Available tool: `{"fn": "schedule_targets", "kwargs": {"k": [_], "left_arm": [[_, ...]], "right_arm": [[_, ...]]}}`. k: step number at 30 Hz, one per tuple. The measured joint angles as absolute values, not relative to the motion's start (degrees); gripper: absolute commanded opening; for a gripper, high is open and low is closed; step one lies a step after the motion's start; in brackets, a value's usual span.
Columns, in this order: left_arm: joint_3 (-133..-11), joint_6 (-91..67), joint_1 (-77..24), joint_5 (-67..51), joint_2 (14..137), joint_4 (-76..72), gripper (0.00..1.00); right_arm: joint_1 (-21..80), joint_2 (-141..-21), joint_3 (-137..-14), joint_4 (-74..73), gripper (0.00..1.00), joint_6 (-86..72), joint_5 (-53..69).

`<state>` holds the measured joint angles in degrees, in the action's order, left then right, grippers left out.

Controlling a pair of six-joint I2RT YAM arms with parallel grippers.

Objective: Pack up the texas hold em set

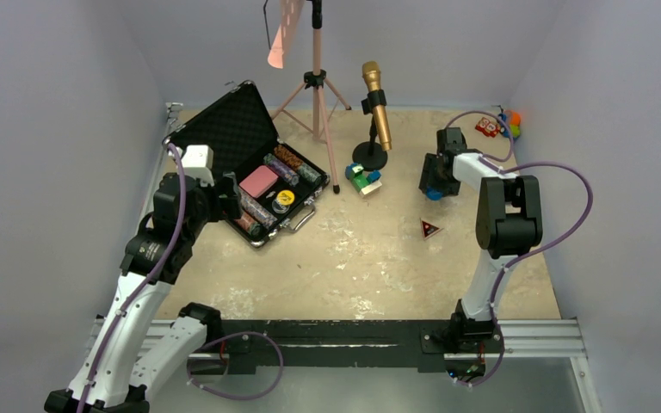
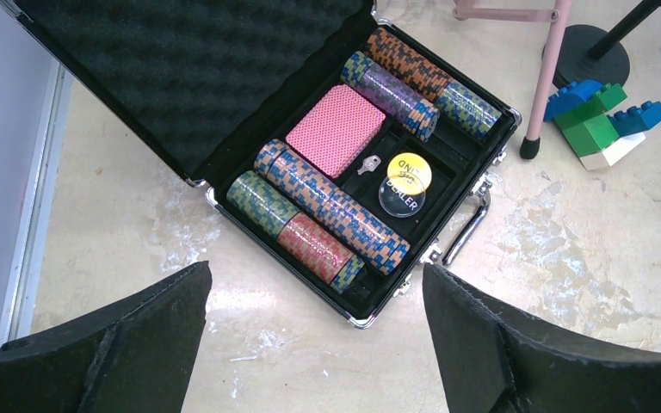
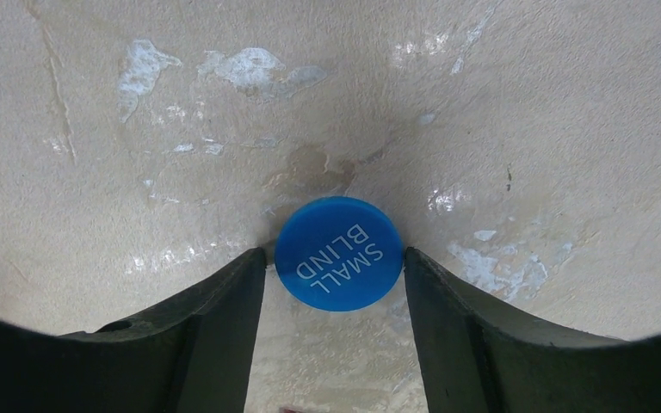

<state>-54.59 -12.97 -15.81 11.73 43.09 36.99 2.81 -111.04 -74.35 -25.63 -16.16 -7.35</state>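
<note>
The blue round plastic button marked "SMALL BLIND" (image 3: 338, 253) lay flat on the worn beige table (image 1: 353, 258), on the right side and well apart from the open black briefcase with silver edges and foam lining (image 1: 228, 129). The right gripper (image 3: 334, 255) stood over it with one finger at each side of the rim. Whether the fingers already pressed the disc could not be told.

The disc looked light, stiff and thin, with a smooth rim, so it would probably slip out easily. The best hold seemed to be across its full width, low against the table.

The left gripper (image 2: 316, 274) hung wide open above the case and held nothing. Inside the case, the yellow round button (image 2: 410, 169) and the clear dealer button (image 2: 401, 198) shared a small compartment beside the pink card deck (image 2: 336, 129).

Around the blue disc the table was bare. On the way to the case stood the gold microphone on its black stand (image 1: 370, 155) and the green and blue toy blocks (image 1: 363, 179), so the disc should probably be carried high over them and over the case's raised silver edge.
</note>
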Motion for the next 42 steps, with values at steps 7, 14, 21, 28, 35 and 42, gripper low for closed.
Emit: {"fn": "schedule_targets", "kwargs": {"k": [7,14,21,28,35,42], "left_arm": [[-54.59,-12.97,-15.81,11.73,42.94,36.99,0.96],[-54.59,-12.97,-15.81,11.73,42.83,36.99,0.96],[-54.59,-12.97,-15.81,11.73,42.83,36.99,0.96],[-54.59,-12.97,-15.81,11.75,42.83,36.99,0.96],[-54.59,-12.97,-15.81,11.75,42.83,36.99,0.96],[-54.59,-12.97,-15.81,11.75,42.83,36.99,0.96]], "right_arm": [[2.81,-110.89,-74.22,-25.82,0.51,-16.27,-7.49],[2.81,-110.61,-73.89,-25.71,0.37,-16.27,-7.49],[3.05,-109.03,-72.44,-26.68,0.29,-16.03,-7.01],[5.1,-104.77,-70.59,-28.05,0.27,-15.66,-6.7],[12.47,-101.54,-68.27,-28.77,0.25,-15.64,-8.14],[26.52,-96.44,-66.87,-29.5,0.25,-18.11,-7.79]]}}
